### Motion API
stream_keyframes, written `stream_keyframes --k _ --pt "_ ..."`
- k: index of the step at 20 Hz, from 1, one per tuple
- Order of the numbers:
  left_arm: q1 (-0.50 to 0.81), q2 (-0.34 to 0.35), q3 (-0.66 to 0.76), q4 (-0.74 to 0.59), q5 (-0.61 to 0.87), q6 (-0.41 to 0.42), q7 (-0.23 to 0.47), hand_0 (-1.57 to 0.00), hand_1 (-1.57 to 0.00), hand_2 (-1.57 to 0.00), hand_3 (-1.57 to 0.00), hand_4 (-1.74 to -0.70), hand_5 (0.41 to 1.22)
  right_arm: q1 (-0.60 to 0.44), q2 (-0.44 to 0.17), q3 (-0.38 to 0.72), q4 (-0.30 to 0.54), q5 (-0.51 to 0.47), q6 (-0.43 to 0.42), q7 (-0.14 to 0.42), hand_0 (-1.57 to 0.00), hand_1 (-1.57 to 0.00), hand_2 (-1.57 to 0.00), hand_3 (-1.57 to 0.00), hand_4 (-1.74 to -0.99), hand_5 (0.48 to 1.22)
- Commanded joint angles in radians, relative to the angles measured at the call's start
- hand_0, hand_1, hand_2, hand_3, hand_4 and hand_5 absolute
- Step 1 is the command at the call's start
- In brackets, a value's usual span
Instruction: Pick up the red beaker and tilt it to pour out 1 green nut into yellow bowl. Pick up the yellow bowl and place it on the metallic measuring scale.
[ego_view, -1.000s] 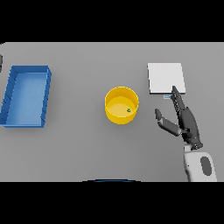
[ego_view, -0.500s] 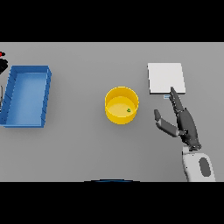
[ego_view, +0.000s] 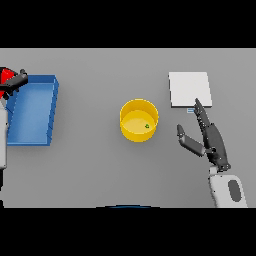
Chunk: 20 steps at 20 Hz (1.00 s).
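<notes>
**Nut's in the bowl, bowl sits mid-tabletop**

The yellow bowl (ego_view: 139, 120) stands upright around the middle of the grey tabletop (ego_view: 100, 170), with one small green nut (ego_view: 147, 126) lying inside it, toward the right side of the bottom. The metallic measuring scale (ego_view: 189, 89) is a flat pale square up and to the right of the bowl, clearly apart from it.

The right robot hand (ego_view: 207, 137) is on the right, right of the bowl and just below the scale. Its fingers are stretched out straight, tips pointing at the near edge of the scale, thumb sticking out toward the bowl. It's holding nothing.

Over at the far left edge, the left robot hand (ego_view: 14, 82) is wrapped around the red beaker (ego_view: 6, 75), only partly in frame, just beside the top left corner of a blue tray (ego_view: 34, 109).
</notes>
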Motion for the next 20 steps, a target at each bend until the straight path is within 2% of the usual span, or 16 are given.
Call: stream_keyframes --k 1,2,4,6,8,11,14,16,18,20 --pt "0.008 -0.016 0.016 -0.022 0.012 -0.030 0.003 -1.23 -1.04 -0.93 -0.58 -0.97 0.735 -0.005 0.007 0.002 -0.001 -0.001 -0.002 0.001 0.00 0.00 0.00 0.00 -1.320 0.729" --pt "0.011 -0.020 0.018 -0.042 0.028 -0.058 0.003 -0.98 -0.83 -0.75 -0.46 -0.92 0.716 -0.007 0.009 0.003 -0.007 -0.002 -0.003 0.003 0.00 0.00 0.00 0.00 -1.321 0.727" --pt "0.011 -0.012 0.021 -0.070 0.030 -0.111 0.003 -0.63 -0.53 -0.48 -0.30 -0.85 0.688 0.001 0.005 0.004 -0.003 0.002 -0.002 0.003 0.00 0.00 0.00 0.00 -1.321 0.725" --pt "0.016 -0.013 0.016 -0.073 0.007 -0.151 0.004 -0.40 -0.34 -0.31 -0.19 -0.81 0.667 0.014 0.001 0.005 -0.005 -0.002 0.007 -0.015 0.00 0.00 0.00 0.00 -1.316 0.724" --pt "0.006 -0.024 0.022 -0.054 -0.031 -0.180 0.005 -0.26 -0.22 -0.20 -0.12 -0.78 0.653 0.010 0.005 0.007 -0.010 0.001 0.002 -0.010 0.00 0.00 0.00 0.00 -1.310 0.721" --pt "0.013 -0.036 0.029 -0.065 -0.080 -0.203 0.005 -0.13 -0.11 -0.10 -0.06 -0.76 0.655 0.005 0.000 0.009 -0.008 0.026 -0.014 0.005 0.00 0.00 0.00 0.00 -1.305 0.717" --pt "0.031 -0.041 0.022 -0.087 -0.097 -0.166 -0.020 -0.07 -0.06 -0.05 -0.03 -0.73 0.658 -0.016 0.001 -0.002 -0.003 0.001 -0.005 0.030 0.00 0.00 0.00 0.00 -1.279 0.713" --pt "0.024 -0.054 0.032 -0.089 -0.090 -0.144 -0.017 -0.04 -0.04 -0.03 -0.02 -0.73 0.664 -0.022 -0.005 0.022 -0.013 0.067 -0.036 0.063 0.00 0.00 0.00 0.00 -1.281 0.688" --pt "0.031 -0.054 0.036 -0.096 -0.089 -0.127 -0.042 -0.03 -0.02 -0.02 -0.01 -0.72 0.675 -0.057 -0.030 0.052 -0.023 0.141 -0.050 0.102 0.00 0.00 0.00 0.00 -1.222 0.662" --pt "0.033 -0.064 0.039 -0.109 -0.080 -0.123 -0.046 -0.02 -0.01 -0.01 -0.01 -0.72 0.685 -0.107 -0.073 0.072 -0.009 0.127 0.026 0.047 -0.01 0.00 0.00 0.00 -1.167 0.672"
